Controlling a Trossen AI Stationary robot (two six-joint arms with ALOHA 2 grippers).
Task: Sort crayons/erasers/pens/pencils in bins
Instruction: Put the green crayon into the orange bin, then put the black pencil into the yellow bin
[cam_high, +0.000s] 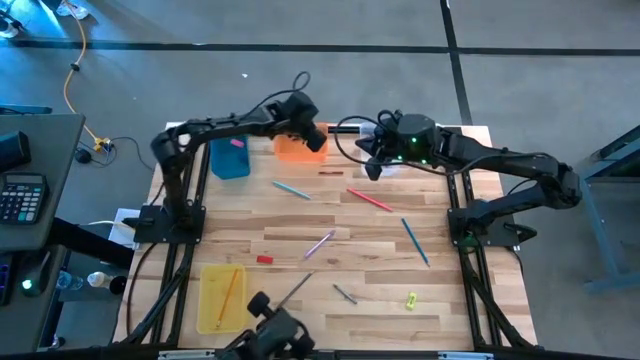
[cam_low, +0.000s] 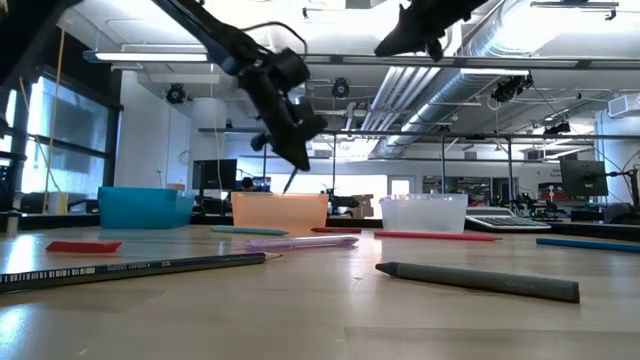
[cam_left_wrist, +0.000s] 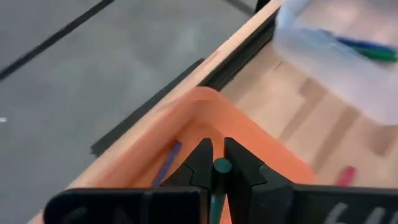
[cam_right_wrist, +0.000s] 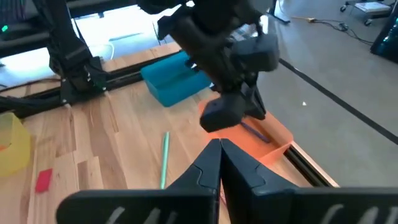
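My left gripper (cam_left_wrist: 220, 163) is shut on a dark teal stick (cam_left_wrist: 221, 167); whether it is a pen or a pencil I cannot tell. It hovers over the orange bin (cam_high: 296, 149) at the table's far edge. A purple stick (cam_left_wrist: 166, 163) lies in that bin. The right gripper (cam_right_wrist: 219, 147) is shut and empty, raised near the clear bin (cam_high: 388, 162), which holds blue and green pens (cam_left_wrist: 367, 50). The blue bin (cam_high: 230, 160) holds a pink eraser (cam_high: 238, 143). A pencil lies in the yellow bin (cam_high: 221, 297) at the near left. My left gripper pinches the teal stick between its two fingers, which lie across it. The stick's round end (cam_left_wrist: 221, 166) shows between the fingertips. It is lifted clear, and its thin lower end (cam_low: 290, 183) hangs slanting down just above the orange bin (cam_low: 280, 212).
Loose on the table lie a teal pen (cam_high: 291, 189), a red pencil (cam_high: 370, 200), a blue pen (cam_high: 415, 242), a pinkish pencil (cam_high: 318, 245), a red eraser (cam_high: 264, 259), a dark pencil (cam_high: 295, 290), a grey crayon (cam_high: 345, 294) and a dark red crayon (cam_high: 331, 173). A calculator (cam_high: 22, 197) sits on a side table.
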